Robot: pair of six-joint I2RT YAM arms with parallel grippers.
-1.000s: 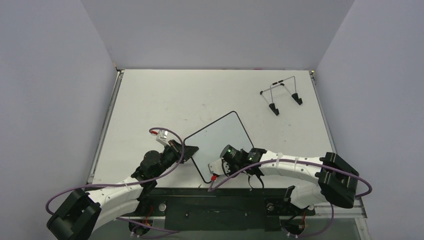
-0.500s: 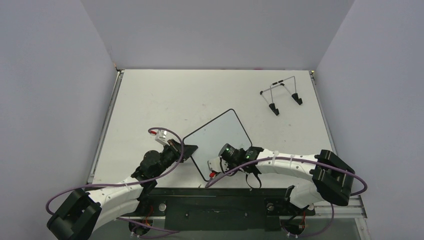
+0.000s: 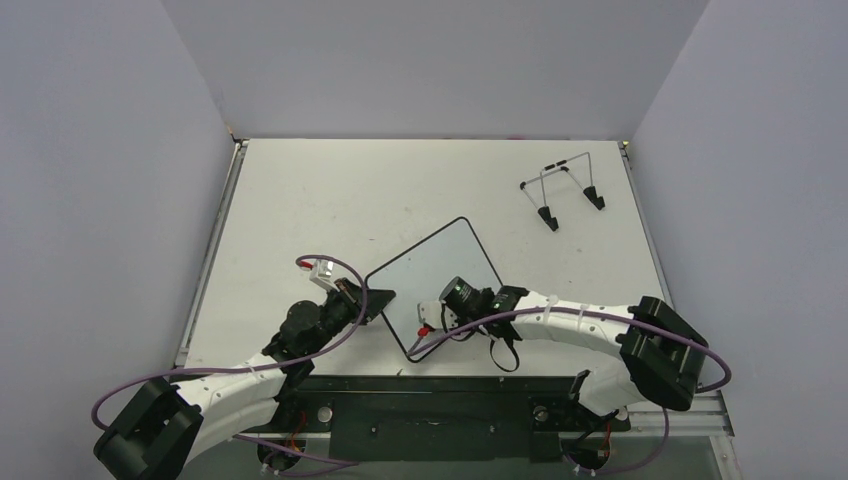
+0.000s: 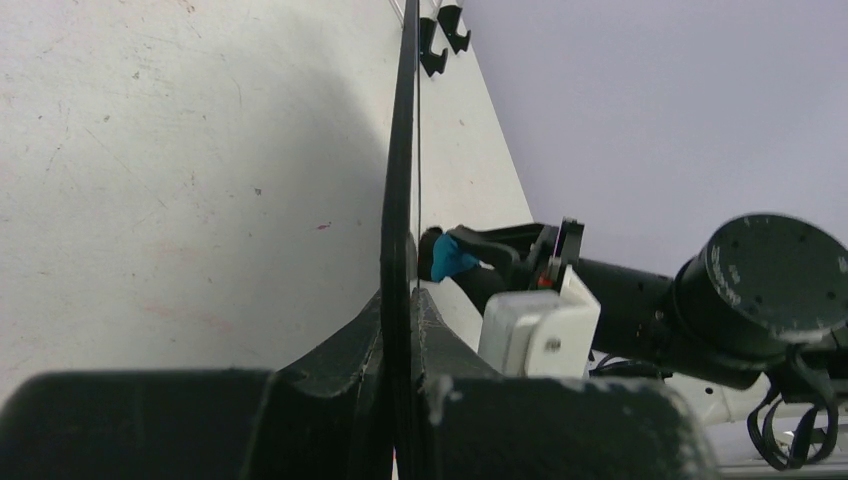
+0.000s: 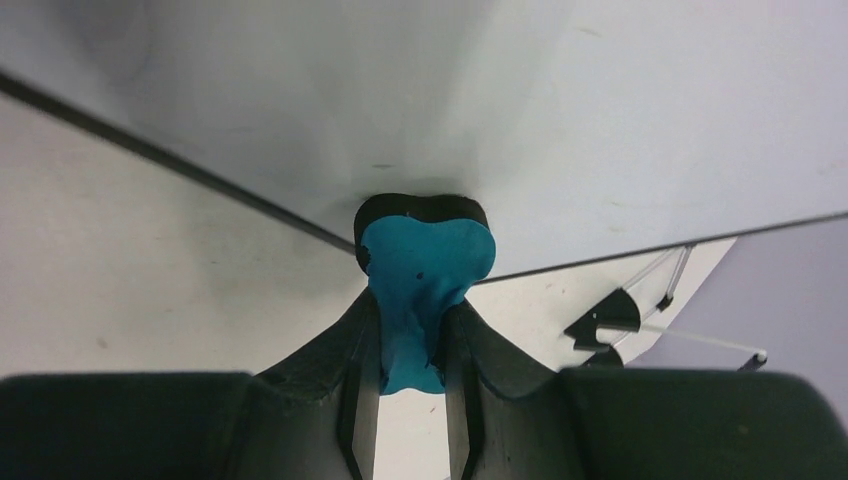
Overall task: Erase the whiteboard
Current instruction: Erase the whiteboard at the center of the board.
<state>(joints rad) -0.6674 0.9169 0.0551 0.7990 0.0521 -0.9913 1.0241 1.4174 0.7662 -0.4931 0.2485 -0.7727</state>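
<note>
The small, flat white whiteboard [image 3: 435, 280], glossy, with a thin black rim and rounded corners, sits turned diagonally at lower centre of the top view, on the matte white table [image 3: 330, 200]. Its face is smooth and blank, and no writing can be read. The left gripper [image 3: 375, 300] is clenched on the board's left rim. In the left wrist view the board shows edge-on as a thin dark line pinched between black fingers [image 4: 360, 345]. The right gripper [image 5: 410, 335] grasps a small blue bone-shaped eraser [image 5: 425, 265], whose rounded, black-backed head rests against the board's face. A thin wire stand with black feet [image 3: 563, 190] stands at upper right, well apart.
</note>
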